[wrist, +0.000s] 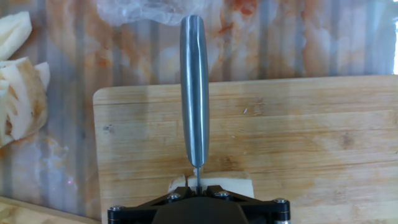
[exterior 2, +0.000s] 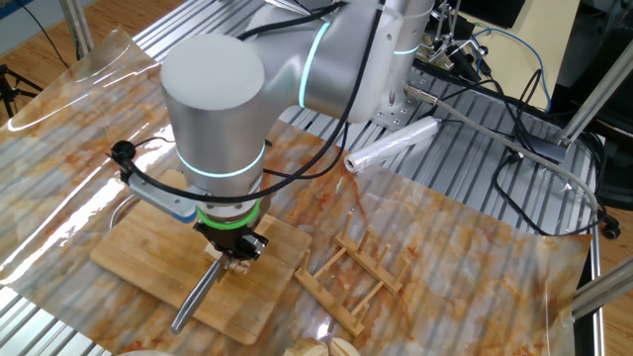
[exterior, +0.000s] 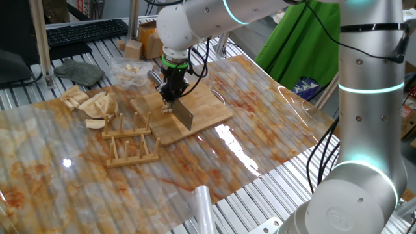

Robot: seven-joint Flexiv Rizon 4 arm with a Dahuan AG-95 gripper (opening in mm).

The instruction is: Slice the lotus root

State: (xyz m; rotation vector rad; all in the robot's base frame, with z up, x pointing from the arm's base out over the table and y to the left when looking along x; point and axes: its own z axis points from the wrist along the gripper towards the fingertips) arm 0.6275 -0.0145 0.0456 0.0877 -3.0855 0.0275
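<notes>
My gripper [exterior: 170,97] [exterior 2: 234,253] [wrist: 197,194] is shut on a knife, straight above the bamboo board [exterior: 209,106] [exterior 2: 138,255] [wrist: 311,137]. The knife's steel handle [wrist: 194,87] [exterior 2: 198,297] sticks out over the board, and its dark blade [exterior: 185,114] stands on edge on the wood. The lotus root [wrist: 224,185] [exterior: 168,108] is a small cream chunk lying directly under the jaws, with the thin blade edge pressed down into it. Most of the chunk is hidden by the gripper body.
A heap of tan wedge slices [exterior: 91,101] [wrist: 18,93] lies left of the board. A clear plastic bag [exterior: 130,68] [wrist: 146,9] of pale chunks sits behind it. A wooden rack [exterior: 130,140] [exterior 2: 351,277] stands beside the board, and a plastic roll [exterior 2: 391,148] lies further off.
</notes>
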